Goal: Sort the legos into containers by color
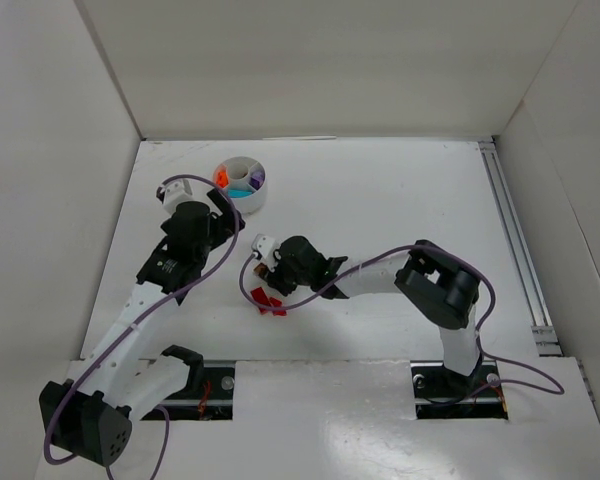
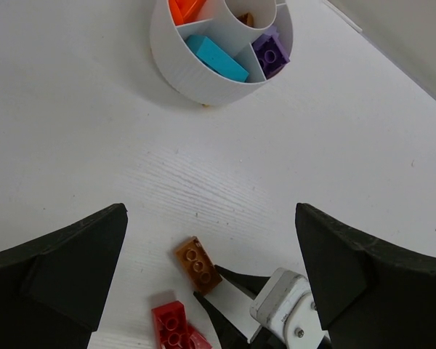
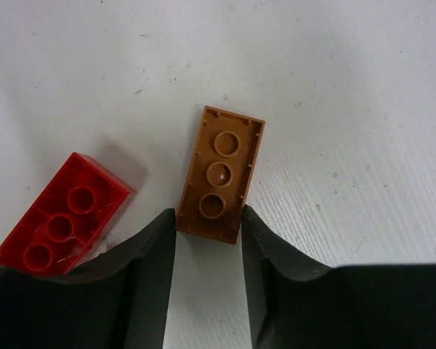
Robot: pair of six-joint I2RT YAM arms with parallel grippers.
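On my bench, the white round plastic dish sits far back, left of centre, with teal, purple and orange plastic pieces in its outer compartments and the left end effector before it. Nearer me, a brown-orange plastic brick lies between my right end effector's fingertips, a red plastic brick just beside it, toward the bases.

Your white flat table carries a white round plastic dish far back, left of centre. Nearer the centre, a brown-orange plastic brick lies beside a red plastic brick, not touching it.
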